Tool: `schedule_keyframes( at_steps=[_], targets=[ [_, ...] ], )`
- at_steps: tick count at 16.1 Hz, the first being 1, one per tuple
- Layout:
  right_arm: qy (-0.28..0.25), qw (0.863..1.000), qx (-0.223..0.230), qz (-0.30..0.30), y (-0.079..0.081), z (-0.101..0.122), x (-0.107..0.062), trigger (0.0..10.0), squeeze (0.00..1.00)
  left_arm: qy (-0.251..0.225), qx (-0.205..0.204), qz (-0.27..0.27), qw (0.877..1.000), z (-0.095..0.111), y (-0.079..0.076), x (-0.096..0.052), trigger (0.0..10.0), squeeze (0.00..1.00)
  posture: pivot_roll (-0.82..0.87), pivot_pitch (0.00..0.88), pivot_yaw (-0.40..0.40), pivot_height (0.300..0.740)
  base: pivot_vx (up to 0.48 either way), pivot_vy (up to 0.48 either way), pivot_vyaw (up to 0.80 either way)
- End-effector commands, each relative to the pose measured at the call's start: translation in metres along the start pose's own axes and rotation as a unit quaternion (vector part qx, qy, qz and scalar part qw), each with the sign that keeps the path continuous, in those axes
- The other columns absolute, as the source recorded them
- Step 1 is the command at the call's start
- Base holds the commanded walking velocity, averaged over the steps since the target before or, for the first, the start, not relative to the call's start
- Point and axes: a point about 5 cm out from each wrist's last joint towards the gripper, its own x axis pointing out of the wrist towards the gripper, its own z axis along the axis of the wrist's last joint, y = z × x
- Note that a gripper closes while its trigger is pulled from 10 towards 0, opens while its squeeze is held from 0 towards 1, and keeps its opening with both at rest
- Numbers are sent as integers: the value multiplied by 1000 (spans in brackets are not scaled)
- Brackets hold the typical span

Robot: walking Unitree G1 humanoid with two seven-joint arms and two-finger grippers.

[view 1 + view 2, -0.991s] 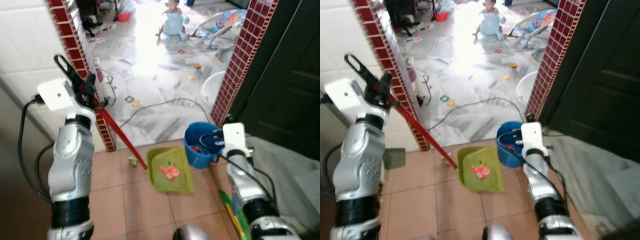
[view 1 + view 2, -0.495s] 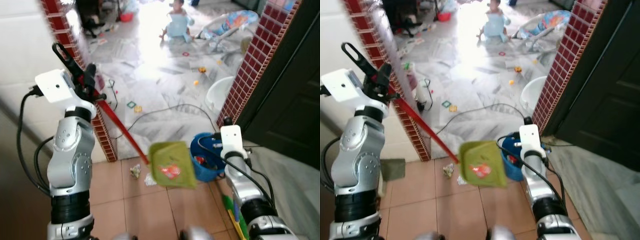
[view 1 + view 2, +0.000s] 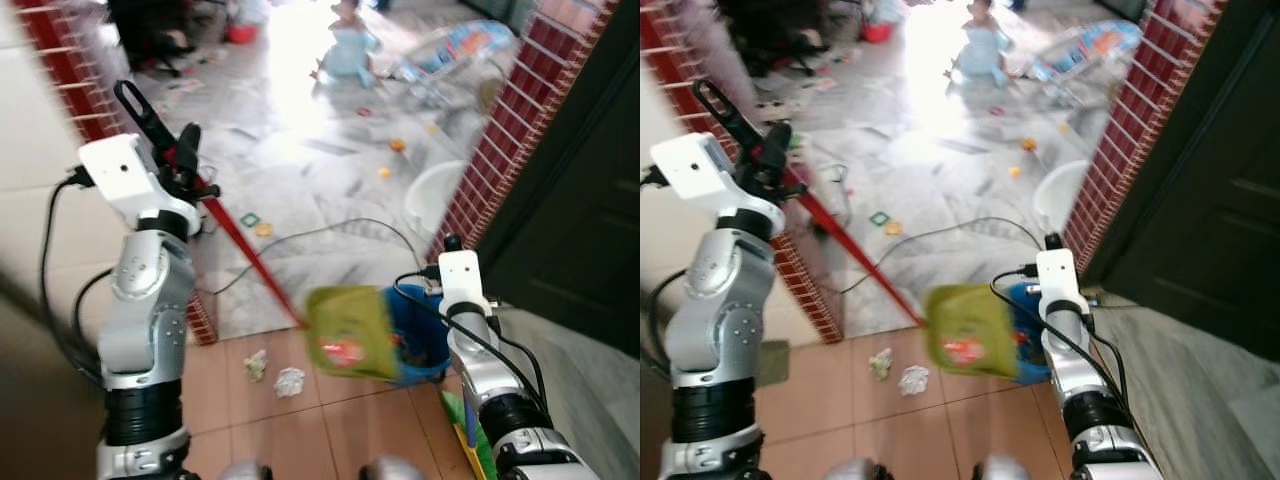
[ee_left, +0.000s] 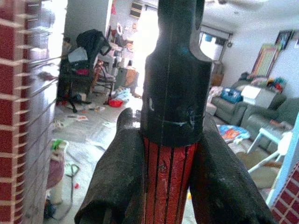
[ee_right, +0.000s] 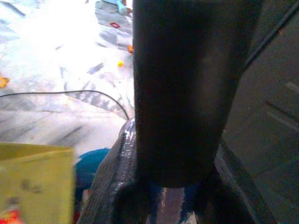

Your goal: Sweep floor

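left gripper (image 4: 168, 186) clamping the red handle (image 3: 245, 262) has swung the green dustpan (image 3: 350, 332) off the tiles to the blue bucket (image 3: 420, 340) for tipping; right gripper (image 5: 175, 196) grips a dark pole (image 5: 187, 88).

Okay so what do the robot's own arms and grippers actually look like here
Both arms are silver jointed segments with black bands, each topped by a white boxy wrist module with black cables looping off. The left gripper and right gripper each have two long black fingers.
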Motion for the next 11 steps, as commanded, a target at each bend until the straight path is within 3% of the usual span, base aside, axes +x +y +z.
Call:
schedule_keyframes(
  at_steps=[1, 11],
  targets=[
    [-3, 1000, -5, -12, -10, 1, 3, 10000, 0, -36, -18, -29, 999, 15, -16, 3, 10000, 0, -40, 0, 18, 740, 382, -289, 0],
    [-7, 1000, -5, -10, -7, 2, 4, 10000, 0, -53, 7, -37, 998, 20, -20, 5, 10000, 0, -41, 0, 21, 740, 376, -294, 0]
  ],
)
